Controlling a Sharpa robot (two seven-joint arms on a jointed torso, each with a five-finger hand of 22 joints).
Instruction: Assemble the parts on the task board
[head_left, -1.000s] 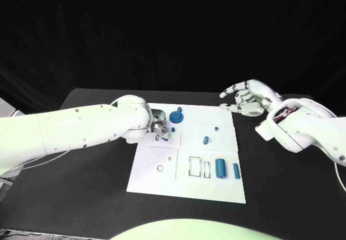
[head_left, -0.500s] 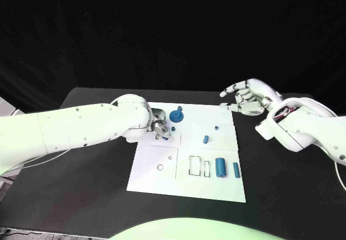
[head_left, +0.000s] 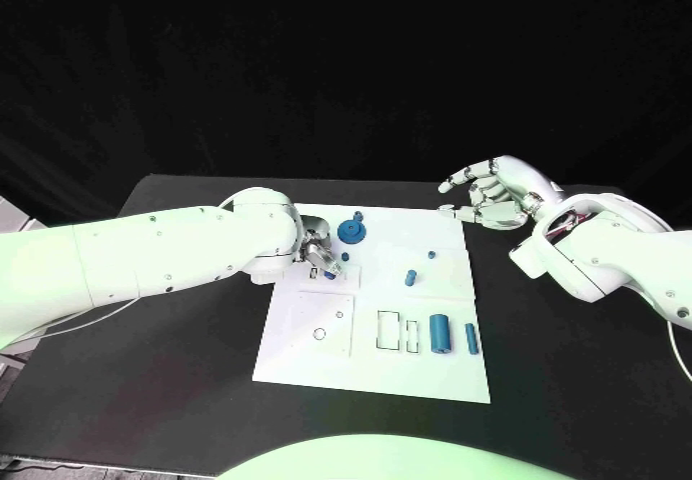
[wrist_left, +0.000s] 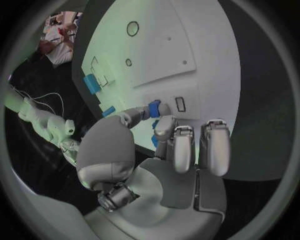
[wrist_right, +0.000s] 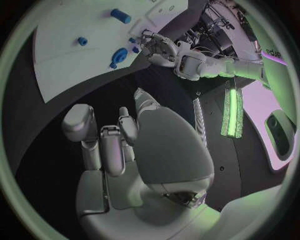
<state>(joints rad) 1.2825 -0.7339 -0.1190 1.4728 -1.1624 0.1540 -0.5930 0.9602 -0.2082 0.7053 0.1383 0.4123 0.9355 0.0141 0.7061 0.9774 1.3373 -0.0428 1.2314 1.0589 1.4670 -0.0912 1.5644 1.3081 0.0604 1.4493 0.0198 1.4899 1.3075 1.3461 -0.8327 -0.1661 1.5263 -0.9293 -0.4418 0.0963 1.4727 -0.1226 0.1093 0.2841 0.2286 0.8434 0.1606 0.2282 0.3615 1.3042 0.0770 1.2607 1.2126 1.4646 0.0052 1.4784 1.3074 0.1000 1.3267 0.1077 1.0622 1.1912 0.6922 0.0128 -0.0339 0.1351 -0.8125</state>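
Pinching small blue part (wrist_left: 154, 108) between fingertips (wrist_left: 164, 125), left hand (head_left: 320, 254) hovers over task board (head_left: 378, 380), upper-left area, beside small rectangular slot (wrist_left: 180, 103). Part looks light, rigid, smooth plastic; likely slippery, so grip across sides, slot end kept free. Blue round part (head_left: 353, 235) at 1 o'clock from hand. Right hand (head_left: 493, 195) at 2 o'clock off board, above bench (head_left: 173, 340), fingers loosely apart, grasping nothing.
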